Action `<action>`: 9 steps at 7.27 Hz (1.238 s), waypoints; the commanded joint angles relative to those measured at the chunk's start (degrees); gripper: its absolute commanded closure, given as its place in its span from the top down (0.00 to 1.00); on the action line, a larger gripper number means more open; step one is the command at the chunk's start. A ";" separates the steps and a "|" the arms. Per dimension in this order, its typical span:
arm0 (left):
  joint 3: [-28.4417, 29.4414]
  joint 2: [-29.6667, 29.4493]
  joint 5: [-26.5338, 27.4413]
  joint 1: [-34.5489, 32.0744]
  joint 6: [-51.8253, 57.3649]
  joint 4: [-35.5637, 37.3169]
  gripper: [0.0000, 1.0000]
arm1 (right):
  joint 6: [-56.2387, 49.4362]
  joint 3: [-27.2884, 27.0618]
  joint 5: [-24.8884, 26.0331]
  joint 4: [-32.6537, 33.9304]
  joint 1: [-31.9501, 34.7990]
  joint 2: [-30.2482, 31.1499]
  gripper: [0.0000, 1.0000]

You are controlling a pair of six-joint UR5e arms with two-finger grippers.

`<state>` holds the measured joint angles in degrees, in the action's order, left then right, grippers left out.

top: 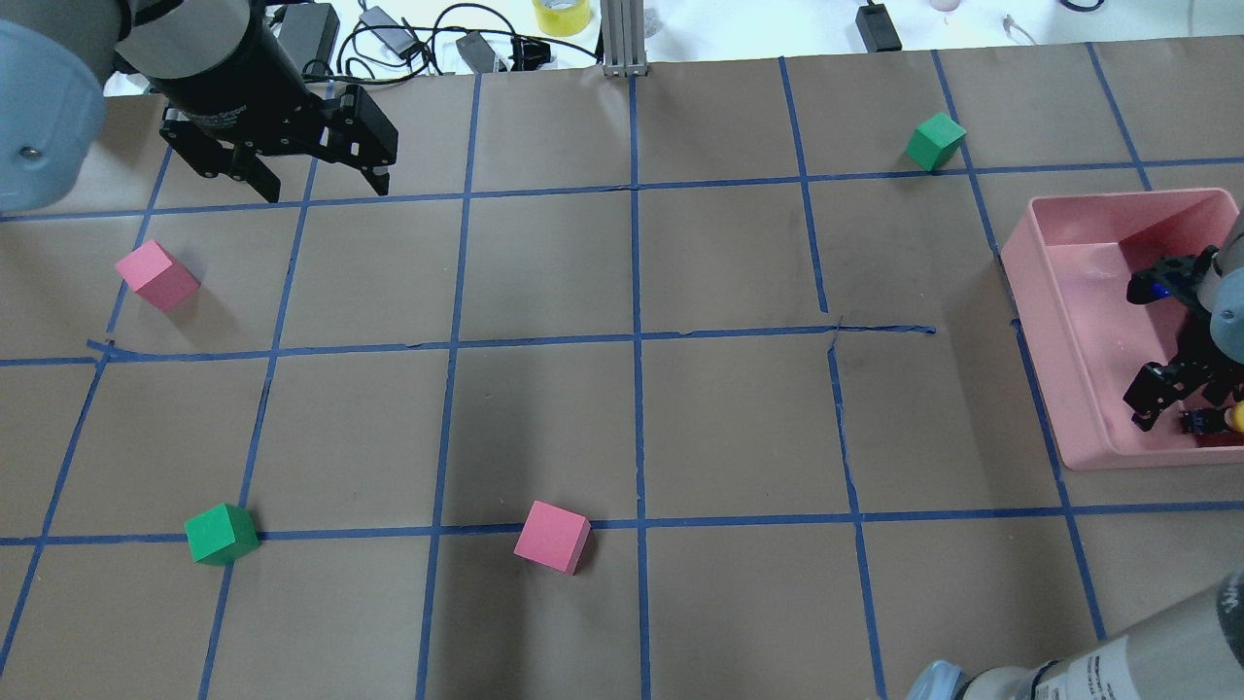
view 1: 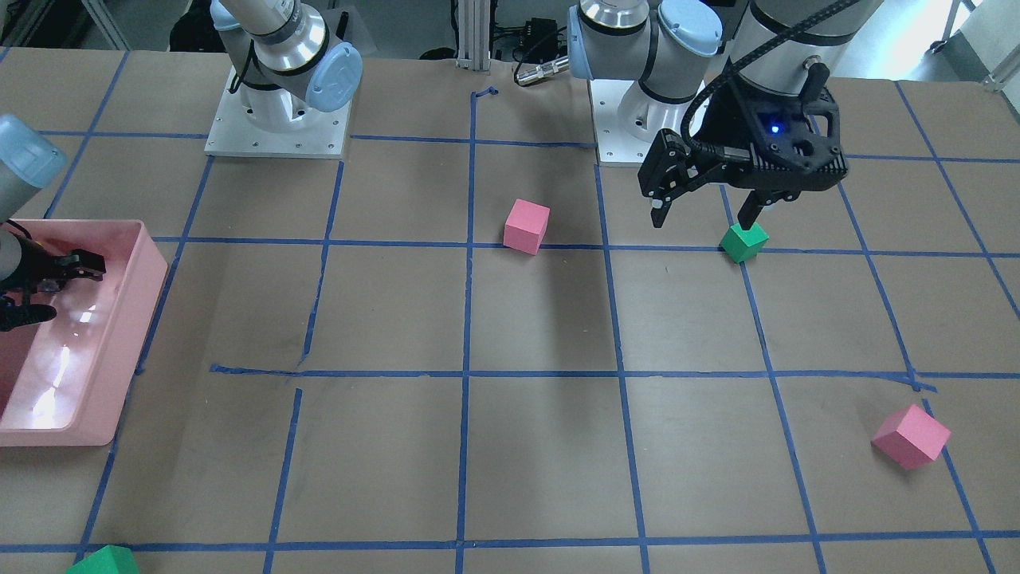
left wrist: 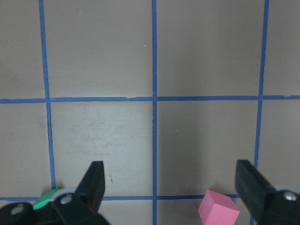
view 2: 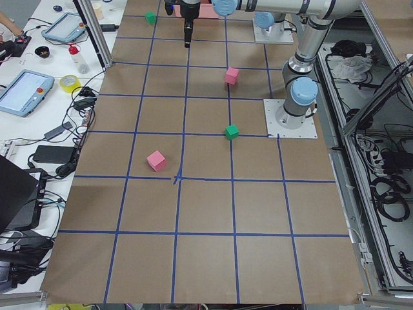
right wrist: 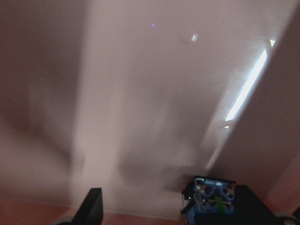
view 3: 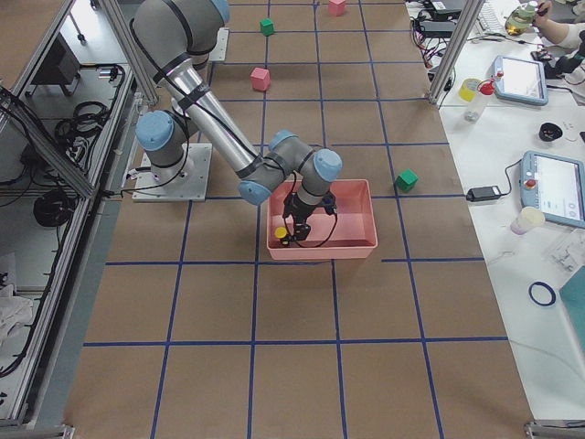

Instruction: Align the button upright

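The button lies on its side in the pink bin [top: 1032, 292], its yellow cap [top: 1236, 418] at the near corner. It shows as a small yellow spot in the exterior right view [view 3: 281, 235], and its blue-and-black base [right wrist: 213, 204] shows in the right wrist view. My right gripper [top: 1137, 355] is down inside the bin and open, with the button next to one finger and not clamped. My left gripper [top: 321, 180] is open and empty, hovering over the far left of the table, above the green cube [view 1: 743, 241] in the front-facing view.
Pink cubes lie at the left [top: 155, 275] and near middle [top: 552, 537]. Green cubes lie at the near left [top: 222, 533] and far right [top: 936, 141]. The bin walls [view 1: 151, 279] enclose my right gripper [view 1: 72, 291]. Blue tape grids the brown table.
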<state>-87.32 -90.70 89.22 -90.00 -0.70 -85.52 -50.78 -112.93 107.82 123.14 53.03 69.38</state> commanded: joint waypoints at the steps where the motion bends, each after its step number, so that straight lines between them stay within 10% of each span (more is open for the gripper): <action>1: -0.04 0.00 -0.10 0.00 0.00 0.00 1.00 | 0.06 -0.01 0.11 0.00 -0.03 -0.04 1.00; 9: -0.04 0.00 -0.10 0.09 0.09 0.00 1.00 | 4.02 1.13 -0.07 0.09 0.14 1.37 1.00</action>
<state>-87.36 -90.70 89.14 -89.91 -0.62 -85.52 -46.84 -111.91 107.31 123.15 53.16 70.65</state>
